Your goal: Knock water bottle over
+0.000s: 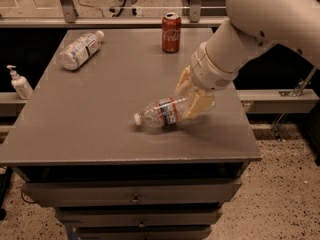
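Observation:
The water bottle [161,113], clear ribbed plastic with a white cap and a blue-and-red label band, lies on its side on the grey table [90,119]. It is right of centre, with its cap pointing left towards the front. My gripper [190,102] is at the bottle's base end, one pale finger on each side of it, shut on the base. The white arm reaches in from the upper right.
A red soda can [171,32] stands upright at the table's back edge. A bottle with a wide white label [80,50] lies at the back left. A small white pump bottle [20,83] stands on a ledge left of the table. Drawers sit below the table front.

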Available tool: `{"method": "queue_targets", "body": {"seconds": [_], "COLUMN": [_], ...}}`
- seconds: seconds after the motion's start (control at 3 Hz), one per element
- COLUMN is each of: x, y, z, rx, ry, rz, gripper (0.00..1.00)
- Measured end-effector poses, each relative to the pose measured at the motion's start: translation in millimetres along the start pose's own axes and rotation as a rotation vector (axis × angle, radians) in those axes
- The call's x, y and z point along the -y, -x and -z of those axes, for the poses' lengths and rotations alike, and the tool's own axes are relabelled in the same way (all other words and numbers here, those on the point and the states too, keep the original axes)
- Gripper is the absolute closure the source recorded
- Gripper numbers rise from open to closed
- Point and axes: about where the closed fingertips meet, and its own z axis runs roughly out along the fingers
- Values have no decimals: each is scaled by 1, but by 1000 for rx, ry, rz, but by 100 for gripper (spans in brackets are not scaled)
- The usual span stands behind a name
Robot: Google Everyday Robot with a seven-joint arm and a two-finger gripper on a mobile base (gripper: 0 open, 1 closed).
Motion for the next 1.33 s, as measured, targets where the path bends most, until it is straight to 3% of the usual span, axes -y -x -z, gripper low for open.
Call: {"method": "queue_targets", "body": {"seconds": [0.67,1.33], "x": [-1,-1], "y": [0,4], "z": [-12,-13], "rx": [-85,-98], "ry": [20,22], "rz": [24,32], "gripper": [59,13]}}
